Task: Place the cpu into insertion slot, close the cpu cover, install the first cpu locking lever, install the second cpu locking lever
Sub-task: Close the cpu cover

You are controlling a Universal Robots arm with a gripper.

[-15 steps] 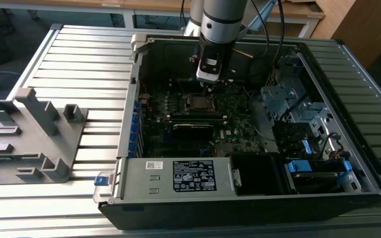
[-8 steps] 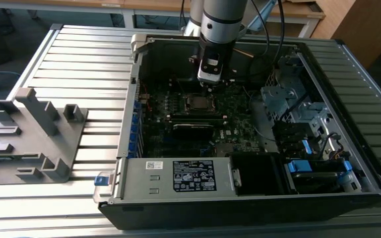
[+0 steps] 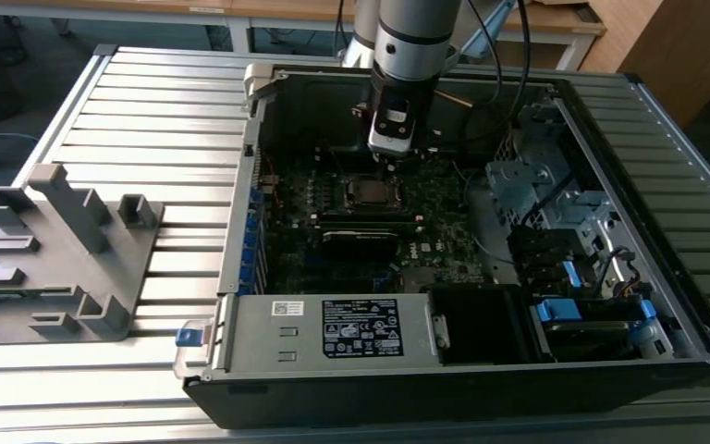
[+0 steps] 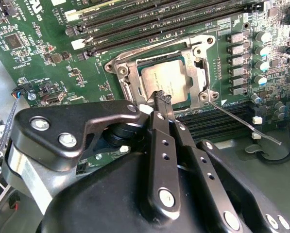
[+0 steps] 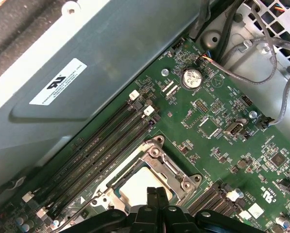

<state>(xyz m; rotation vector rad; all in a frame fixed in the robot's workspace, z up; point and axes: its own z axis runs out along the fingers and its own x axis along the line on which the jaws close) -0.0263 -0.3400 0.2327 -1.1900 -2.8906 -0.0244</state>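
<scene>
The cpu (image 4: 170, 77) lies flat in its socket on the green motherboard (image 4: 38, 53), silvery top up. The cpu cover (image 4: 123, 73) is down around it, its window framing the chip. A thin locking lever (image 4: 244, 124) sticks out loose from one socket corner. My gripper (image 4: 162, 98) is shut with nothing between its fingers, its tip right at the edge of the cover; whether it touches is unclear. In the exterior view the gripper (image 3: 385, 155) hangs just above the socket (image 3: 372, 191). The first wrist view shows the cpu (image 5: 137, 183), the cover (image 5: 157, 155) and the joined fingertips (image 5: 156, 193).
The open computer case (image 3: 244, 268) lies on a slatted table. Black memory slots (image 4: 149, 22) run along the socket. Drive cages and blue clips (image 3: 565, 277) fill the exterior view's right, with cables (image 5: 261, 73) nearby. A grey fixture (image 3: 59, 250) stands at the exterior view's left.
</scene>
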